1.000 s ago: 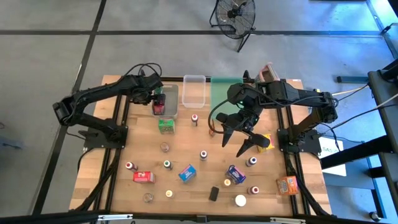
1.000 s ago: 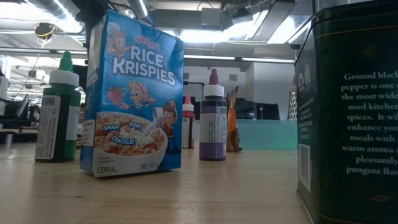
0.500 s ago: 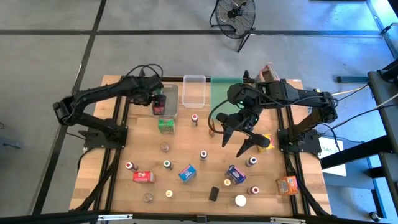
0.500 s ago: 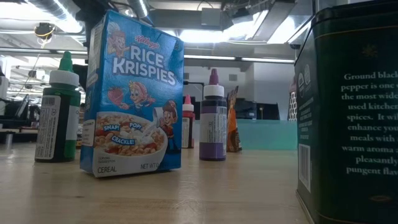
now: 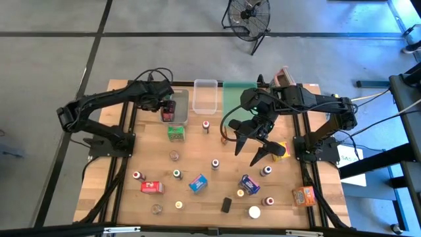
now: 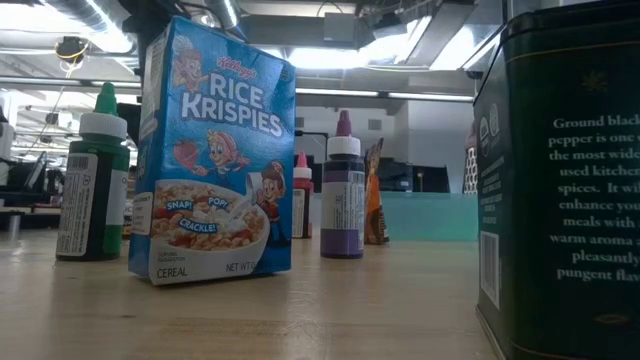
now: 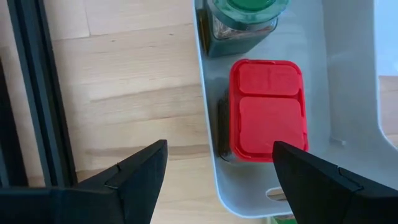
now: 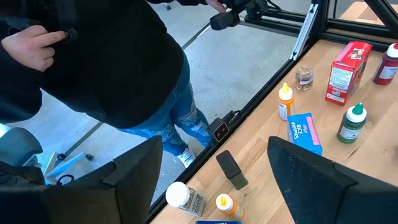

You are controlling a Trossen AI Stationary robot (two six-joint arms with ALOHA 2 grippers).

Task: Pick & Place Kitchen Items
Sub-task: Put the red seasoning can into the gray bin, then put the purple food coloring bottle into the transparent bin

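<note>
Red-lidded jar (image 7: 268, 109) sits dropped in the bin (image 7: 348, 81) at the table's far edge, left gripper (image 7: 217, 171) spread above. Right gripper (image 5: 258, 140) hangs agape mid-table, likely choosing.

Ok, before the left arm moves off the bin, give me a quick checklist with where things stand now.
1. Left gripper open: ok, jaws stand wide apart.
2. Left gripper empty: ok, nothing between the fingers.
3. Red-lidded container inside the grey bin: ok, next to a green-capped jar.
4. Right gripper open and empty: ok, above mid-table.
5. Items still on the table: not ok, for example the blue box and red box.
6. Person beside the table: not ok, standing close.
</note>
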